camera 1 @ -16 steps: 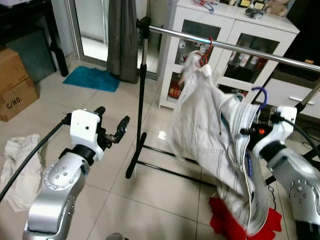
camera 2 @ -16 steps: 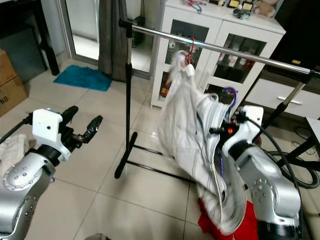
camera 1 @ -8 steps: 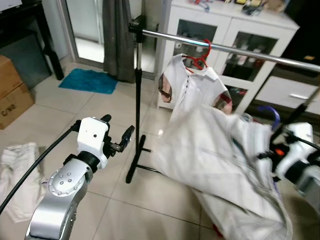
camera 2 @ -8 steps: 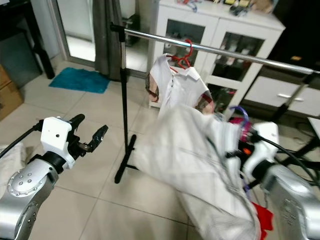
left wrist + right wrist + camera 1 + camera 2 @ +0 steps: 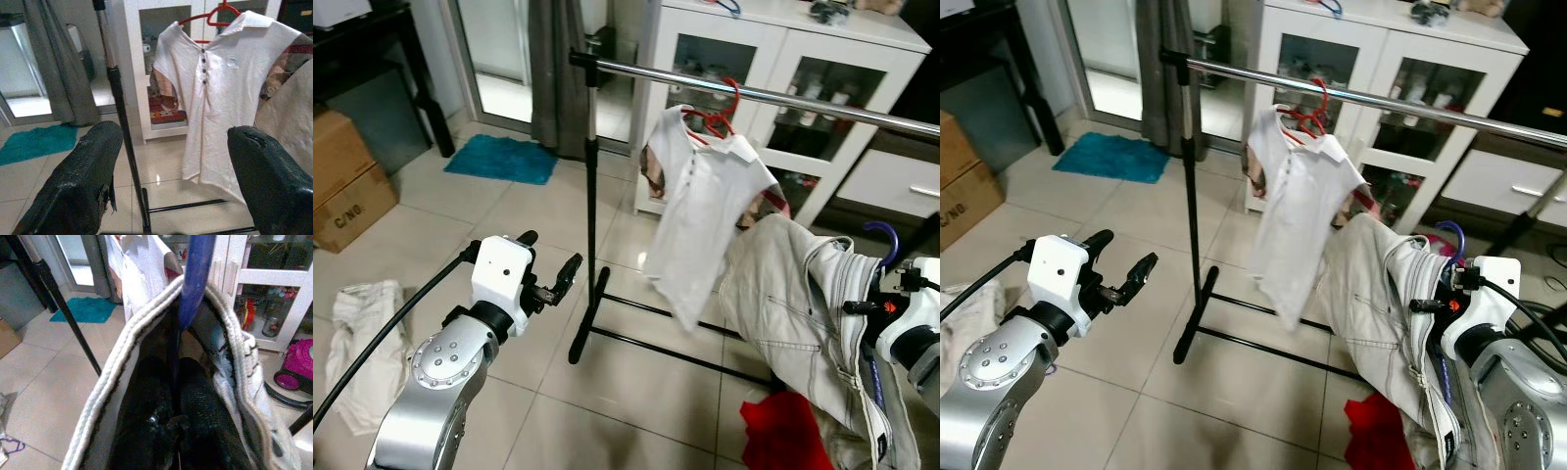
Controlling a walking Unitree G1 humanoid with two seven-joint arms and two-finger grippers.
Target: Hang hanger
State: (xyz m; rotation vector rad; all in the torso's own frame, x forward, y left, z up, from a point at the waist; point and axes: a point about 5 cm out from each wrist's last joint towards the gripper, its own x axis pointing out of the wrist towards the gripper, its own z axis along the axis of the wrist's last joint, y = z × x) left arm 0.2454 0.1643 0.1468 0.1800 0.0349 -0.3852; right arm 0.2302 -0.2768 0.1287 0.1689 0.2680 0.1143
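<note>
At the far left a box [image 5: 347,191] stands on the tiled floor, with a pale cloth [image 5: 357,338] lying crumpled in front of it and a teal mat [image 5: 504,157] further back by a grey curtain [image 5: 553,69].

The left gripper [image 5: 551,272] is raised in the air short of the rack's black post [image 5: 591,186], its fingers [image 5: 90,176] spread apart and holding nothing.

A steel rail [image 5: 754,94] runs from that post across to the right, in front of a white cabinet [image 5: 783,69]. A white shirt [image 5: 700,211] hangs from it on a red hanger [image 5: 720,117], just right of the post.

Below and to the right, a pale garment [image 5: 803,323] drapes down toward a red cloth [image 5: 783,436] on the floor.

The right gripper [image 5: 178,396] is clenched on the stem of a blue hanger [image 5: 193,279] inside the garment's collar. The hanger stands roughly upright, its hook [image 5: 884,235] pointing up above the collar, well below the rail and not on it.
</note>
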